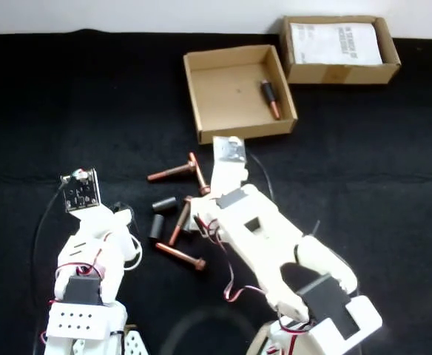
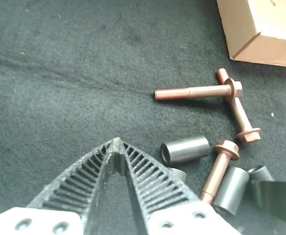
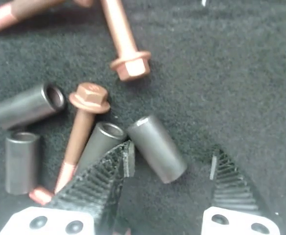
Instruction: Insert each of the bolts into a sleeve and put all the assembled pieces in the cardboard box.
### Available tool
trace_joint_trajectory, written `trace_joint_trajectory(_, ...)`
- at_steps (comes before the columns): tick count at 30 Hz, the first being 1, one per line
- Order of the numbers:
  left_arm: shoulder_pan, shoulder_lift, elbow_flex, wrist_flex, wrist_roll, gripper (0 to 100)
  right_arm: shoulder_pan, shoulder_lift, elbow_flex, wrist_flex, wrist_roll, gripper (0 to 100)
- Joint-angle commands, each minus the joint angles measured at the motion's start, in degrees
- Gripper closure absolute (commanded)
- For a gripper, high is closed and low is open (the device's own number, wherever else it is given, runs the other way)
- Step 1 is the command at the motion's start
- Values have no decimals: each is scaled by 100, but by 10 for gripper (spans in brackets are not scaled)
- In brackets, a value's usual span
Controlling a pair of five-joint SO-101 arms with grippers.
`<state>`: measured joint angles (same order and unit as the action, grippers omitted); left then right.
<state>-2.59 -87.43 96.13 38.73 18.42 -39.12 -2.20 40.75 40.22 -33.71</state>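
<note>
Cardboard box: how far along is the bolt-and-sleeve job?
Done: one copper bolt in a dark sleeve lies in the open cardboard box. In hand: the right arm's jaws stand open astride a dark metal sleeve, not yet gripped. Remaining: four loose copper bolts and four sleeves, that one included, on the black cloth. Left arm's jaws are shut, empty.

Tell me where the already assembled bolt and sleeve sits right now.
In the high view, the assembled piece lies inside the open cardboard box, close to its right-hand wall, the side nearest the second box that holds paper.
</note>
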Motion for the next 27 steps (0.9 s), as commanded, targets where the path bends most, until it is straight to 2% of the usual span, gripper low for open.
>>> trace_joint_trajectory(1, 40, -57, 145, 18, -9, 990, 4, 215, -400, -75, -35, 768)
trace_joint_trajectory(10, 40, -57, 145, 18, -9, 990, 145, 488, -418, -532, 211, 777)
trace_joint_trajectory(17, 31, -57, 145, 18, -9, 990, 127, 497, -418, -848, 695, 993)
trace_joint_trajectory(27, -48, -541, 145, 422, -9, 990, 136, 382, -470, -840, 747, 991)
